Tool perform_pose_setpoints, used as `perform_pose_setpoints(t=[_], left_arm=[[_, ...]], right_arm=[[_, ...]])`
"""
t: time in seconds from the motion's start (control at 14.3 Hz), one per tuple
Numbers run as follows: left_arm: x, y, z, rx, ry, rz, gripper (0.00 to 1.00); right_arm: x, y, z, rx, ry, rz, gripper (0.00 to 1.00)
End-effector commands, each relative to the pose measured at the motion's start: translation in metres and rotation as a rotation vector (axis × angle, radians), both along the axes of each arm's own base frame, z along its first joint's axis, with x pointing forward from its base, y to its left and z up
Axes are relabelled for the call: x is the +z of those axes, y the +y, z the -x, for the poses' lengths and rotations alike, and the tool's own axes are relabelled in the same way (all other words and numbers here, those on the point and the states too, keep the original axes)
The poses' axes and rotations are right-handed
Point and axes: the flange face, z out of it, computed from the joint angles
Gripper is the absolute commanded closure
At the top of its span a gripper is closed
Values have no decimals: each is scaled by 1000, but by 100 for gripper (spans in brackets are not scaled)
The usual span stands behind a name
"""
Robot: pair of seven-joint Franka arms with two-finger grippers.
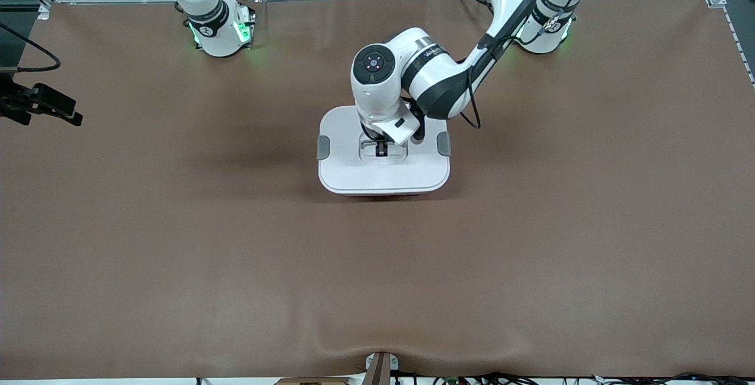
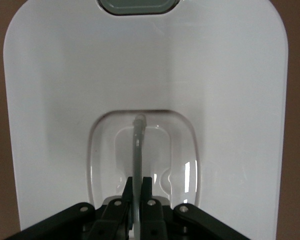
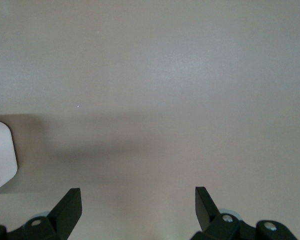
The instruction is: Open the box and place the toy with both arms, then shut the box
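Front view: box [image 1: 383,164] sits mid-frame, lid [image 1: 354,137] on. Left gripper [image 1: 381,149] is clamped on the lid's handle [image 2: 137,150]. Right gripper [image 3: 138,200] gapes over bare table [image 3: 165,75], its arm waiting. Toy unseen; judging progress unclear.

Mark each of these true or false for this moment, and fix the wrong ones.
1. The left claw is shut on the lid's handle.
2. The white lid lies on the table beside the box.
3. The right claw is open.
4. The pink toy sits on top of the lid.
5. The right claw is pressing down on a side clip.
1. True: the left claw pinches the grey handle in the lid's recess.
2. False: the lid sits on the box.
3. True: the right claw is open.
4. False: no toy is in view.
5. False: it hangs over bare table; the side clips are untouched.
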Motion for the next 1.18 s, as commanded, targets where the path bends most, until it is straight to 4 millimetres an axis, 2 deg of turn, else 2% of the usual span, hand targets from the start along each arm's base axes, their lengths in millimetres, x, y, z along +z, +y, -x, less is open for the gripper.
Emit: perform_pose_setpoints(t=[0.0,0.42,0.63,0.91,1.12], left_arm=[[-7,-12,7,-22,2,-1,100],[-2,-8,6,10,-3,-11,100],[-8,-11,10,-7,-14,-29,100],[16,-5,5,33,-35,-16,100],[18,-3,2,47,-37,-18,100]], right_arm=[[3,1,6,-12,10,9,0],[3,5,8,-6,20,9,0],[3,5,9,-6,29,8,0],[3,1,10,-14,29,8,0],[2,2,10,-12,32,6,0]])
